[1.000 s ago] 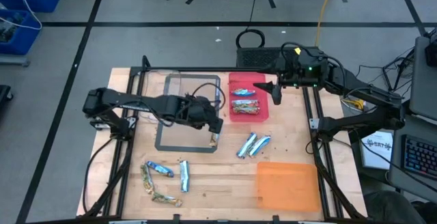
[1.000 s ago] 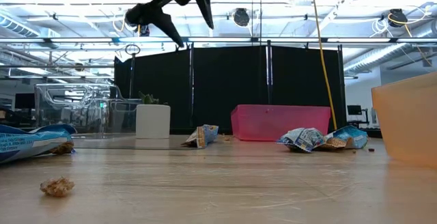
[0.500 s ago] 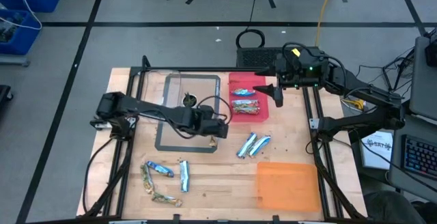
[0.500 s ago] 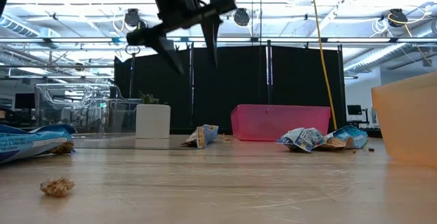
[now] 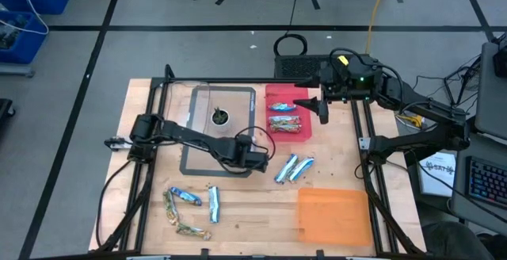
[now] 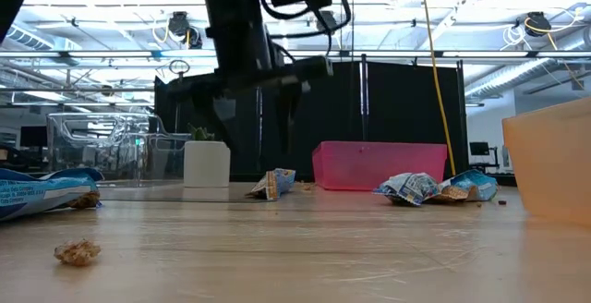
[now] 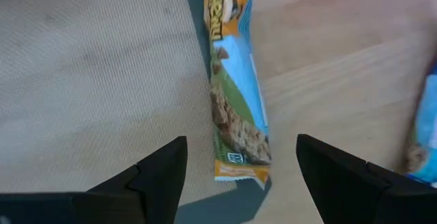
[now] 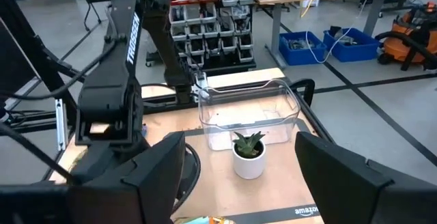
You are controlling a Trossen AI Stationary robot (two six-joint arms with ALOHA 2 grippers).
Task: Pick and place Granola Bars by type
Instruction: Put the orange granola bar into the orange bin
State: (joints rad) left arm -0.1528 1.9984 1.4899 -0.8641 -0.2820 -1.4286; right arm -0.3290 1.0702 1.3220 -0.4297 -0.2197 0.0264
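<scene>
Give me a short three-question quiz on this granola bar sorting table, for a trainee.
1. True or false: the left end effector has its fingers spread above a granola bar lying on the table.
2. Which container is right beside the small potted plant? A) pink bin B) clear bin C) orange bin
3. Fill in: the right end effector hangs beside the ____ bin.

Key
1. True: the bar lies between the open fingers, not gripped.
2. B, the clear bin.
3. Pink; it already holds bars.
</scene>
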